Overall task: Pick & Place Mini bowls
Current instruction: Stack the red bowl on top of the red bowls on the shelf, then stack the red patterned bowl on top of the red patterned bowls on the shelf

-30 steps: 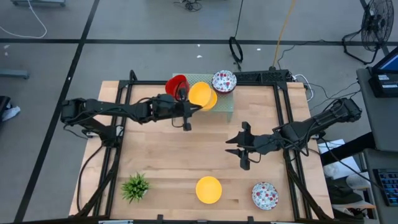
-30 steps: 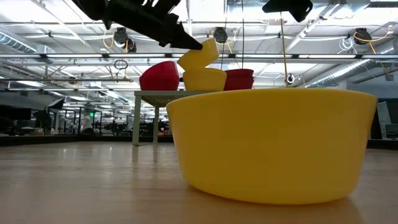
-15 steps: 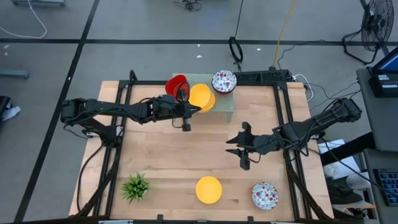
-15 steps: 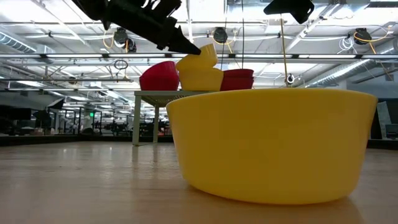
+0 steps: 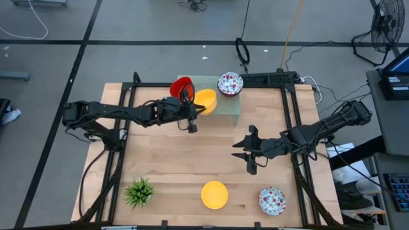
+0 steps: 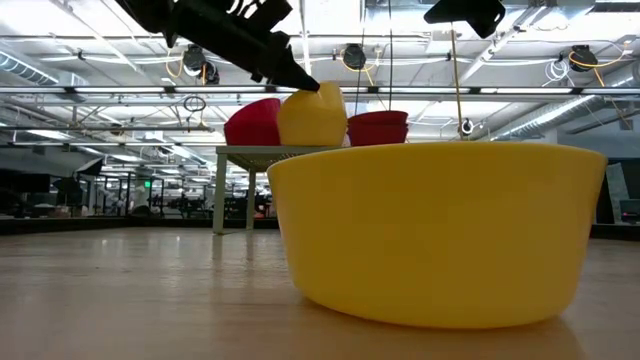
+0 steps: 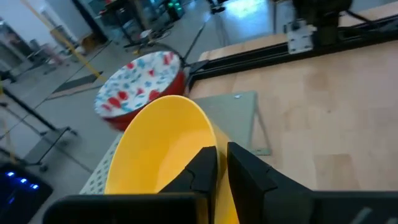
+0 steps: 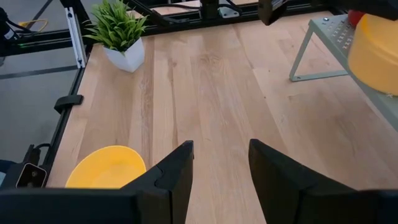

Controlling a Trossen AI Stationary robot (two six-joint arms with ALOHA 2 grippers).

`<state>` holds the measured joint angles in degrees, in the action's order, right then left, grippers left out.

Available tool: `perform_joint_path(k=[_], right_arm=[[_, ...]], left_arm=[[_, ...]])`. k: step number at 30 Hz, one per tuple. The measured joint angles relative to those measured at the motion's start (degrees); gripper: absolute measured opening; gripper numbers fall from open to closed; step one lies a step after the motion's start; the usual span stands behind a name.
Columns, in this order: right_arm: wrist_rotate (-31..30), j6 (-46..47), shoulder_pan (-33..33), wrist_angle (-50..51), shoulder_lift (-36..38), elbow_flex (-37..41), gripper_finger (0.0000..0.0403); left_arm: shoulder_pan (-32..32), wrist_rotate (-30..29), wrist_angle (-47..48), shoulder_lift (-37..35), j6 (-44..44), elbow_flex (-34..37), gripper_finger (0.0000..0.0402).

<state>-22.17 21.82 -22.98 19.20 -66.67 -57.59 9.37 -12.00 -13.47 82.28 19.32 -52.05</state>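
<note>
A grey-green perforated rack [image 5: 225, 102] stands at the table's far edge. On it are a red mini bowl [image 5: 182, 86] and a white mini bowl with red speckles [image 5: 230, 83]. My left gripper [image 5: 195, 112] is at the rack's left part, shut on a yellow mini bowl [image 5: 204, 100], which the low view shows as one tall yellow shape [image 6: 312, 115]. A second yellow bowl [image 5: 215, 194] and a second speckled bowl [image 5: 272, 200] rest on their bases near the near edge. My right gripper [image 5: 248, 154] hovers open over mid-table, right of centre. My left gripper pinches the yellow bowl's rim [image 7: 214, 140], one finger [image 7: 202, 171] inside the bowl and the other [image 7: 249, 174] outside its wall. It comes slanting down from the table's left. The bowl is tilted over the rack; its underside is hidden.
A small spiky green plant [image 5: 138, 190] in a white pot stands at the near left. Black frame rails [image 5: 121, 137] run along the table's left, right and far sides. Bare wood [image 5: 192, 160] lies between the rack and the near bowls.
My left gripper has come down toward the rack with the yellow bowl. That bowl hung tilted above another yellow bowl on the rack; now the two show as one yellow shape, shifted a little toward the red bowl. My right arm has kept still.
</note>
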Motion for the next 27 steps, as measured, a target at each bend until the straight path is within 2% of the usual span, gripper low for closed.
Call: perform_joint_path(k=[5, 11, 16, 18, 22, 27], right_arm=[[0.0, 0.0, 0.0, 0.0, 0.0, 0.0, 0.0141], [0.0, 0.0, 0.0, 0.0, 0.0, 0.0, 0.0141], [0.4, 3.1, 0.0, 0.0, 0.0, 0.0, 0.0141], [3.4, 6.0, 0.0, 0.0, 0.0, 0.0, 0.0141], [12.6, 12.3, -1.1, 0.3, -0.2, 0.0, 0.0141], [13.5, 22.1, -5.9, 0.6, -2.8, 1.1, 0.0141]], left_arm=[[0.0, -0.6, -0.4, 0.0, 0.1, 0.0, 0.0053], [0.0, -0.6, -0.8, 0.0, 0.1, 0.0, 0.0106], [-0.8, 0.3, -8.2, -0.7, 0.0, 0.1, 0.0147], [-1.6, 2.0, -12.8, -0.9, -0.6, 0.1, 0.0158], [-3.5, 7.1, -15.7, -2.0, -5.7, -0.1, 0.0171], [-6.6, 11.9, -10.7, -1.7, -13.7, 0.1, 0.0173]])
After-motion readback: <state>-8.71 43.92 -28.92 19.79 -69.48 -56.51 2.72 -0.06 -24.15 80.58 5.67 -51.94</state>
